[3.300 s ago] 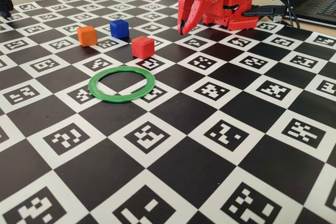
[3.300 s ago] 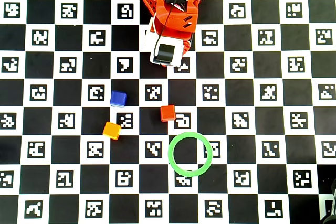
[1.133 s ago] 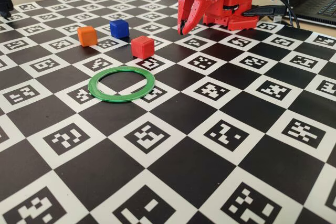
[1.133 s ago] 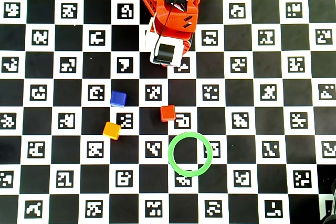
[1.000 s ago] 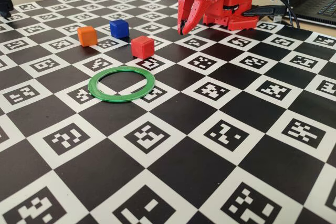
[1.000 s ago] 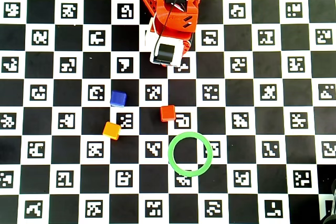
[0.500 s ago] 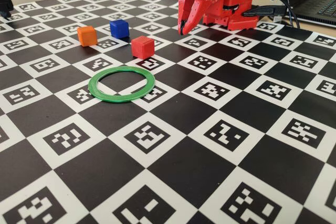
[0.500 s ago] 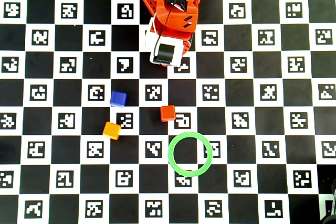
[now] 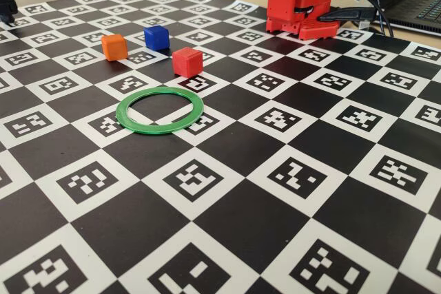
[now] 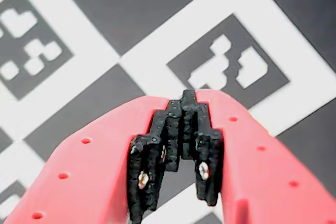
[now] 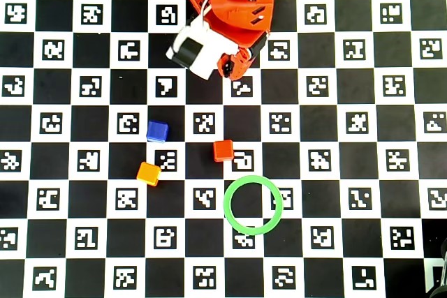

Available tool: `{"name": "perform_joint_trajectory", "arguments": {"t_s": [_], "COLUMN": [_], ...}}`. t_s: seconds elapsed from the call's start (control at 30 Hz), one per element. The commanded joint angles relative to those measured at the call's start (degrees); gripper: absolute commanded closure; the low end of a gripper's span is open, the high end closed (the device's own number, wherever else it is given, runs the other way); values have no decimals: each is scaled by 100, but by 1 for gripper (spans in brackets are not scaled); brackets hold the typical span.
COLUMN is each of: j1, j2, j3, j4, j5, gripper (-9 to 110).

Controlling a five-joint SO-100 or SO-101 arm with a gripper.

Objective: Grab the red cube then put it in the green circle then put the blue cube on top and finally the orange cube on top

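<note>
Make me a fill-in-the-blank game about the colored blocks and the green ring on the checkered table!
1. In the overhead view, the cube nearest the green circle is the ____ cube.
2. The space inside the green circle holds ____ cubes.
3. In the overhead view, the orange cube lies just below the ____ cube.
4. In the wrist view, the hand is ____, with nothing between its fingers.

Missing words: red; no; blue; shut
</note>
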Motion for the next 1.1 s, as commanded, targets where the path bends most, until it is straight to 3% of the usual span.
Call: {"name": "perform_joint_trajectory", "arguments": {"t_s": [0.0,0.2,0.33,0.5,1.07], "j1": [-35,-53,53,123,149], "j2": [-1028,-1837,-2101,-2452,-3850], "j3": [-1731,-2347,-2426,-2426,-2496], "j4": [765,888,782,545,-396], "j5": [853,2162,3296,3981,4764], "gripper": [104,95,79,69,57]}}
